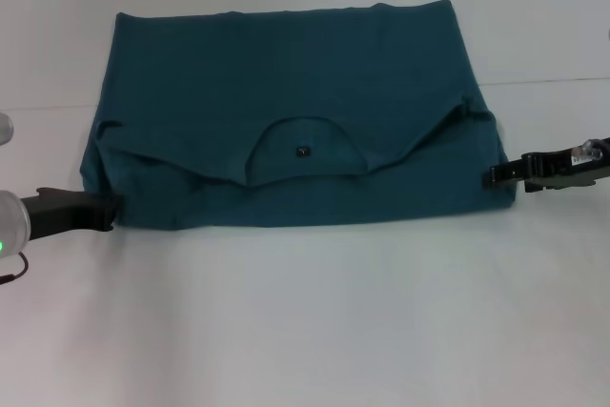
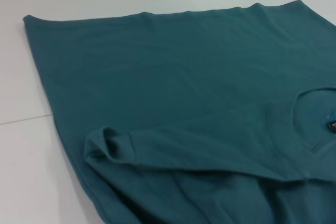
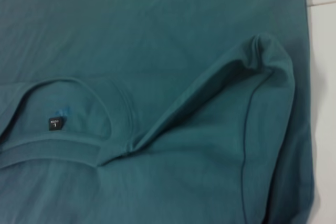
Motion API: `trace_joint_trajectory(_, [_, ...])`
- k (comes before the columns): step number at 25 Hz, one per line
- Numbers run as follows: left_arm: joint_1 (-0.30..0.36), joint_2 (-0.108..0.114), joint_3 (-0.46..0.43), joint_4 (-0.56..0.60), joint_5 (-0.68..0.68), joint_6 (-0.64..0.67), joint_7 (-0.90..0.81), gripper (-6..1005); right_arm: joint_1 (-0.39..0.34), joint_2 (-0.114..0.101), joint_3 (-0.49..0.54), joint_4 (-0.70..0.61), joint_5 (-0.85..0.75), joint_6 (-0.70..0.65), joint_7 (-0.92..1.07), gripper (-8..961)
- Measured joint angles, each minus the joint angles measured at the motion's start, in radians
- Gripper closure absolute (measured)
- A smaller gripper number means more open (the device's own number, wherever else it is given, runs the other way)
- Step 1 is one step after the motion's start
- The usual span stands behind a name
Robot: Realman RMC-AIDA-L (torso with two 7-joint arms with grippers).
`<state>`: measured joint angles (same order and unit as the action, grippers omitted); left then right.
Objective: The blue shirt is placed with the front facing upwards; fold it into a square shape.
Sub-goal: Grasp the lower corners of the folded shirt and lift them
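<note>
Now mid-fold, judging by the lay of the cloth: the blue shirt (image 1: 286, 121) sits as a wide, squat block rather than a square, sleeves tucked in, collar (image 1: 303, 152) and tag showing near the front hem line, no chest lettering in sight. Nearest the robot, the front edge of the table (image 1: 305, 331) is bare white. Left gripper (image 1: 107, 210) is low on the table at the shirt's near left corner, tip touching the cloth; cannot tell if its fingers are parted or closed, or if it pinches any fabric. Right gripper (image 1: 498, 176) is at the shirt's near right corner, tip meeting the edge of the cloth; same there, fingers and hold not readable. Wrist views show no fingers at all, only fabric: the left one shows a puckered sleeve fold (image 2: 107, 145), the right one shows the folded sleeve ridge (image 3: 262, 51) and the collar tag (image 3: 55, 123). Farther back, the shirt's far edge runs roughly parallel to the far table edge, flat, few wrinkles. The next move probably calls for each gripper to have a hold on its near corner and both to carry the corners evenly, or fold one side across, to shorten the width toward a square; uneven lift risks skewing the layers.
</note>
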<state>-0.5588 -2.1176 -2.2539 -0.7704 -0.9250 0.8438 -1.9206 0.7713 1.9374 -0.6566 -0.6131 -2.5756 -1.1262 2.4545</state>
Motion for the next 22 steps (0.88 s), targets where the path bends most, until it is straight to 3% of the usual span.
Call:
trace_joint_trajectory(8, [-0.002, -0.001, 0.000, 0.001, 0.000, 0.000, 0.001, 977, 0.005, 0.028, -0.001, 0.008, 0.000, 0.060, -0.002, 151])
trace_joint_trajectory(22, [-0.001, -0.002, -0.001, 0.007, 0.000, -0.002, 0.005, 977, 0.026, 0.031, -0.003, 0.070, -0.005, 0.125, -0.002, 178])
